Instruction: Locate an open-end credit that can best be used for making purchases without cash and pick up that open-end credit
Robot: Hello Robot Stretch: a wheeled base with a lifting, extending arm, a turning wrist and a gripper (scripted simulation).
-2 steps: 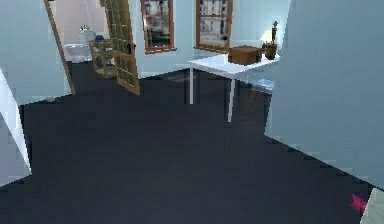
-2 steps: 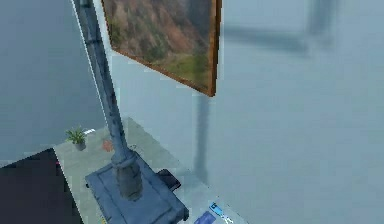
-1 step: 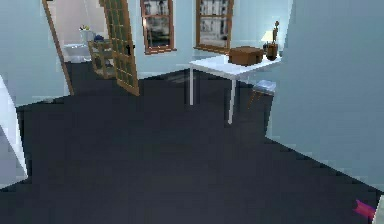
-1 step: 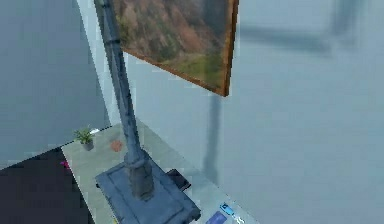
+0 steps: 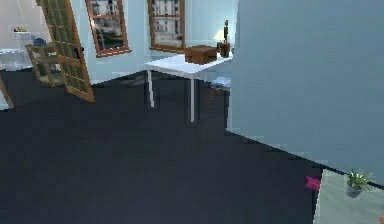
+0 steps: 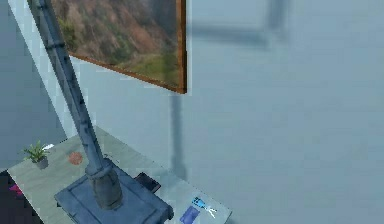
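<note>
Risk: our arm's wrist end crowds flat bluish items (image 6: 191, 214), lower middle; our reach may snag | tool: cannot tell

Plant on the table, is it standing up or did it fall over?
Standing up. The plant sits straight on the table, with its leaves pointing up.
</note>
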